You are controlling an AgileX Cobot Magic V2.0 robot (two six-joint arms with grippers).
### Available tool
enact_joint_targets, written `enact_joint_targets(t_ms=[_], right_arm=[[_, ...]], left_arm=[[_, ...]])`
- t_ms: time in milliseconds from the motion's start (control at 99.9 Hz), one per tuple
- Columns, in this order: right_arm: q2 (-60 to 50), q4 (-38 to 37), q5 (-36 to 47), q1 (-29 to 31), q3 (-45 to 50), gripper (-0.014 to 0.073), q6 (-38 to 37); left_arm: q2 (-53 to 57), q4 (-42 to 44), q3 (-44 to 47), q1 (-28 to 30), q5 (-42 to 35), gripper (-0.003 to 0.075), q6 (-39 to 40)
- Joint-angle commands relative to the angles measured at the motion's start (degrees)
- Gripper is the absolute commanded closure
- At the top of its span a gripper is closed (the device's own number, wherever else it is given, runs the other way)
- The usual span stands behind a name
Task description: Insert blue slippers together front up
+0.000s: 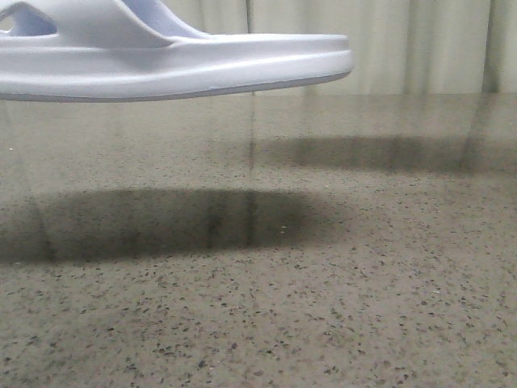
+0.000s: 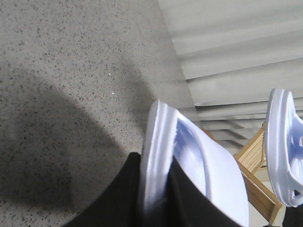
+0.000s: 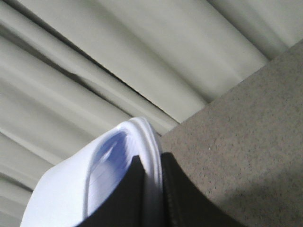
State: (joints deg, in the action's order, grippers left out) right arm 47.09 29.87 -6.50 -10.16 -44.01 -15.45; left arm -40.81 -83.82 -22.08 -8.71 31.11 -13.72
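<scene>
One blue slipper hangs in the air at the top left of the front view, sole down and roughly level, casting a dark shadow on the table. No gripper shows in that view. In the left wrist view my left gripper is shut on the sole edge of a blue slipper. The other blue slipper hangs apart from it, on edge, further off. In the right wrist view my right gripper is shut on the rim of a blue slipper, held above the table's far edge.
The speckled stone table stretches below both slippers. A pale pleated curtain hangs behind the table's far edge. A wooden frame stands beyond the table in the left wrist view.
</scene>
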Motion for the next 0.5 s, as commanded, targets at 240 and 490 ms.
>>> enact_joint_targets(t_ms=[240,490], right_arm=[[-9.9,-0.8,-8.5,0.1,-2.2,0.0701,1.0],[-11.4,-1.1,-16.6,0.1,-2.0,0.0701,1.0]], left_arm=[[0.2,-3.6,-2.1,-0.3,1.5,0.0704,0.0],[0.2,-6.0,-2.1,-0.3,3.6,0.0704,0.0]])
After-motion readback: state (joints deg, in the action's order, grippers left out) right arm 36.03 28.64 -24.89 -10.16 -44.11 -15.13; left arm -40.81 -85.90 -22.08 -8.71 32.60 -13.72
